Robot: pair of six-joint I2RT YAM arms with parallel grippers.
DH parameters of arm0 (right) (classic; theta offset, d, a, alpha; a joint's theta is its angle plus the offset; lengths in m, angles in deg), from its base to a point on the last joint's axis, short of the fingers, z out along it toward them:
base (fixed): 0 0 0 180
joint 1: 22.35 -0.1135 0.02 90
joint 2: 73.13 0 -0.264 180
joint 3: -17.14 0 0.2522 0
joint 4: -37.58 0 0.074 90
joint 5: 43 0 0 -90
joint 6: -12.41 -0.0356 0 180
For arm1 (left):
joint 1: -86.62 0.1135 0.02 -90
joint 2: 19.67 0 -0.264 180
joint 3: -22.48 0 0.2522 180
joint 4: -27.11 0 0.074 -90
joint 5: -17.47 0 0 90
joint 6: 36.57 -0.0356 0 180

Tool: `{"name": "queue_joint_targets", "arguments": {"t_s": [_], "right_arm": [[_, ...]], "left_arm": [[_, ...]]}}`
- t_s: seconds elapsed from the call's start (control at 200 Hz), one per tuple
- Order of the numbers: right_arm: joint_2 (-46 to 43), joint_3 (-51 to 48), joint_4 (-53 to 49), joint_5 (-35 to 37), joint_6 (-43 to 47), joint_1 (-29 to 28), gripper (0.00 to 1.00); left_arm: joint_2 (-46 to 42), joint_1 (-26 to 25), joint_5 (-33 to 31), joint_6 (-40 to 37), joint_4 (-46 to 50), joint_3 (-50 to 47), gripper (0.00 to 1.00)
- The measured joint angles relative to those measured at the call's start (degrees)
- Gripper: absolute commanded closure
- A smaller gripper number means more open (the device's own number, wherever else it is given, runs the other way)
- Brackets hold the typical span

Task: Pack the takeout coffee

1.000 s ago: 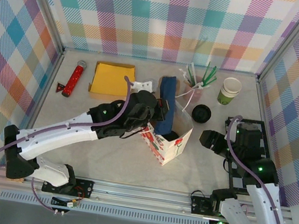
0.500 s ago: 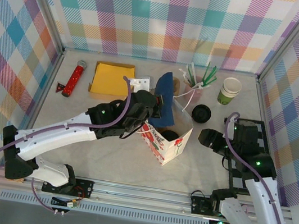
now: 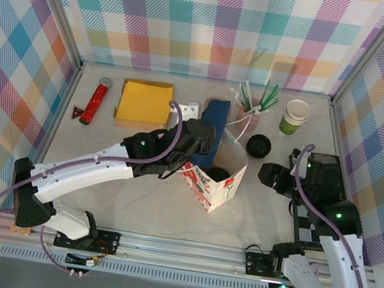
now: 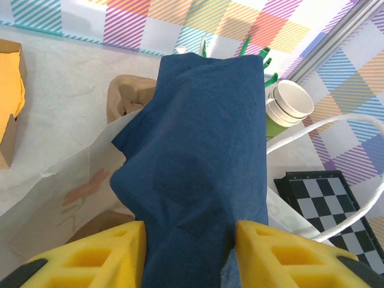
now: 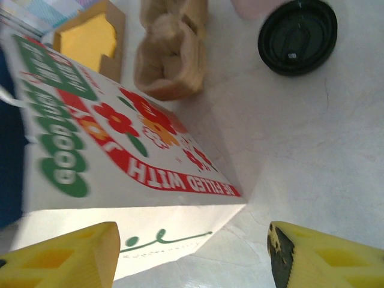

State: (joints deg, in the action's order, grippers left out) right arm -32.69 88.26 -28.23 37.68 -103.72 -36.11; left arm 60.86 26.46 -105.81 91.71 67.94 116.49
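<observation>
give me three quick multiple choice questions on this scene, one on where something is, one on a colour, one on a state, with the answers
1. Where does the black lid lie?
A. on the table, beside the paper bag
B. inside the paper bag
C. on the yellow box

2. What colour is the cloth at the left hand?
A. red
B. dark blue
C. yellow

3. How is the right hand?
A. shut on the lid
B. shut on the bag
C. open and empty

Answers: 1 A, the top view shows it on bare tabletop past the bag's far right corner; 2 B, the left wrist view shows it navy; 3 C, its wrist view shows it spread wide, gripping nothing.
</observation>
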Motion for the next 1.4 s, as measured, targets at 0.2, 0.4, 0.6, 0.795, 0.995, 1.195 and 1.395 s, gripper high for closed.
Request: {"name": "queue_joint_targets", "arguments": {"t_s": [0.2, 0.4, 0.6, 0.795, 0.995, 1.195, 1.395], "right_arm": [[0.09, 4.04, -0.13, -1.27, 0.74, 0.0, 0.38], [2.82, 10.03, -1.38, -4.09, 2.21, -0.46, 0.44], [8.66, 19.74, -1.79, -5.44, 3.08, -7.91, 0.47], [19.15, 27.56, -2.38, 0.42, 3.23, -24.46, 0.47], [31.17, 29.29, -1.99, 5.42, 2.75, -26.99, 0.47], [36.81, 30.05, -1.42, 7.69, 2.08, -28.17, 0.54], [39.41, 30.38, 0.5, 9.31, 0.79, -29.31, 0.63]], "left_arm": [[0.0, 3.15, 3.26, -0.26, 0.07, 0.94, 0.51], [0.04, 5.25, 5.09, -3.26, 1.44, 4.13, 0.46], [1.05, 5.2, 7.82, -6.8, 3.26, 14.56, 0.44], [-1.09, 8.76, 10.99, -6.64, 3.76, 11.56, 0.42], [-6.19, 17.0, 15.8, -5.11, 7.43, 6.29, 0.38], [-12.66, 17.35, 20.81, -4.85, 10.36, 2.23, 0.36], [-14.05, 17.35, 27.54, -4.79, 12.02, -3.02, 0.34]]}}
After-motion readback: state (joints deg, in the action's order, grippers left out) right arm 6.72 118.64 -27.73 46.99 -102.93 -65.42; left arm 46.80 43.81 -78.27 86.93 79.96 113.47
